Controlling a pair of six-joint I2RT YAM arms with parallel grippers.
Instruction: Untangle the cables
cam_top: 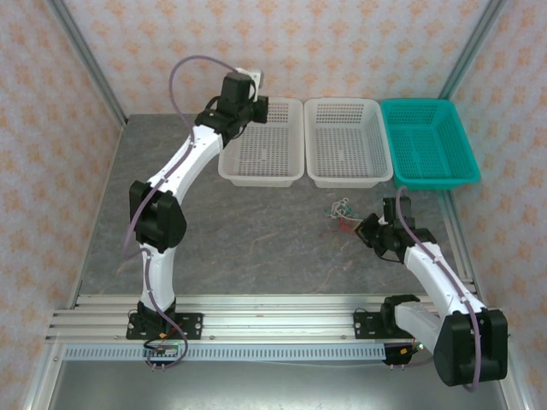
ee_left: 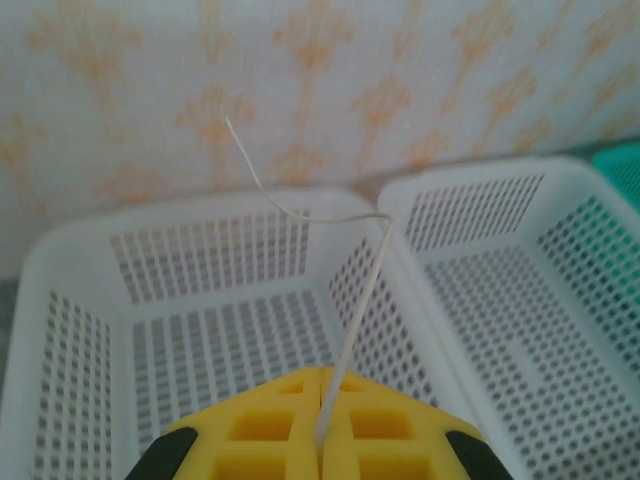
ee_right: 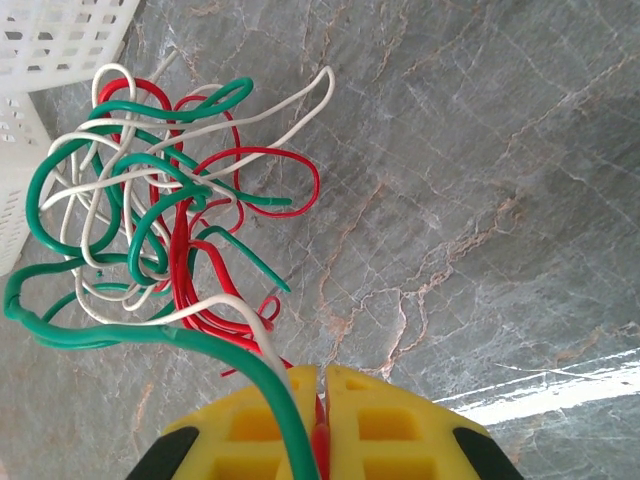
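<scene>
Now: left gripper [ee_left: 322, 395] pinched closed on one thin pale-white wire [ee_left: 362, 290], over far-left white perforated plastic basket [ee_left: 150, 300]. Right gripper [ee_right: 322, 400] clamps red-green-white cable tangle [ee_right: 160, 200] on grey marbled table [ee_right: 480, 200]. Best release low, well inside basket.

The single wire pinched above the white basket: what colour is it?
The wire is pale white, clearest in the left wrist view.
</scene>
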